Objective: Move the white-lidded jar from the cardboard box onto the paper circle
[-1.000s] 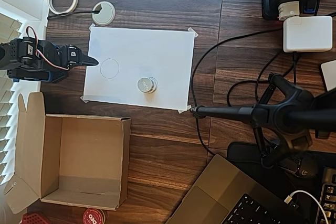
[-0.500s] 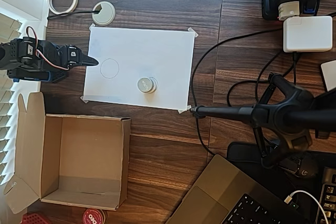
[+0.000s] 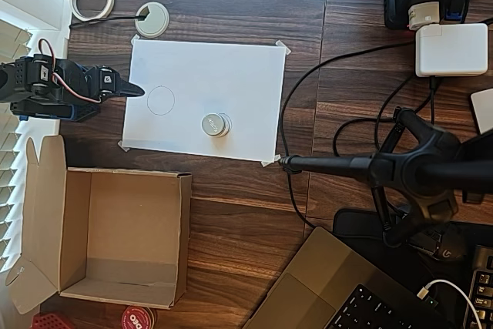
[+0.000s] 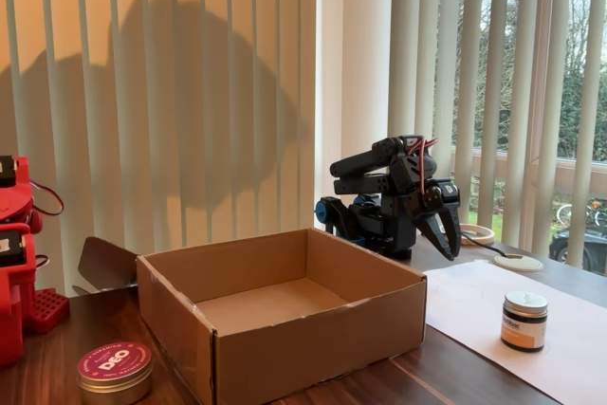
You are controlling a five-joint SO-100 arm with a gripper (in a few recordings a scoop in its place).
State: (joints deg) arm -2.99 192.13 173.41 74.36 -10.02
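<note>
A: Start from above. Where's the white-lidded jar point(image 3: 216, 124)?

B: Standing upright on the white sheet point(image 3: 231, 67) taped to the tabletop point(image 3: 231, 206), out of the cardboard box point(image 3: 115, 230), which looks empty. It is not in the paper circle point(image 3: 160, 100) though — it sits apart from it, to the right and a little lower in the overhead view. I see no second ring under it, so I can't tell.

A: And the end effector?

B: The end effector point(image 3: 132, 90) hangs at the left edge of the sheet, its dark tip pointing right, holding nothing. The fingers seem drawn together to one point, though from above that is hard to be sure of. The circle lies between it and the jar, so by my judgement the jar is reached by going right and slightly down across the ring.

A: The fixed view?

B: There the end effector point(image 4: 446, 234) points down, lifted off the tabletop behind the box point(image 4: 285, 320), its dark fingers nearly closed and empty. The jar point(image 4: 524, 321) stands well apart, lower right, on the paper point(image 4: 474, 310) — short, round, no long axis to favour, pale lid, dark sides with a label band here, shiny silver from above.
</note>
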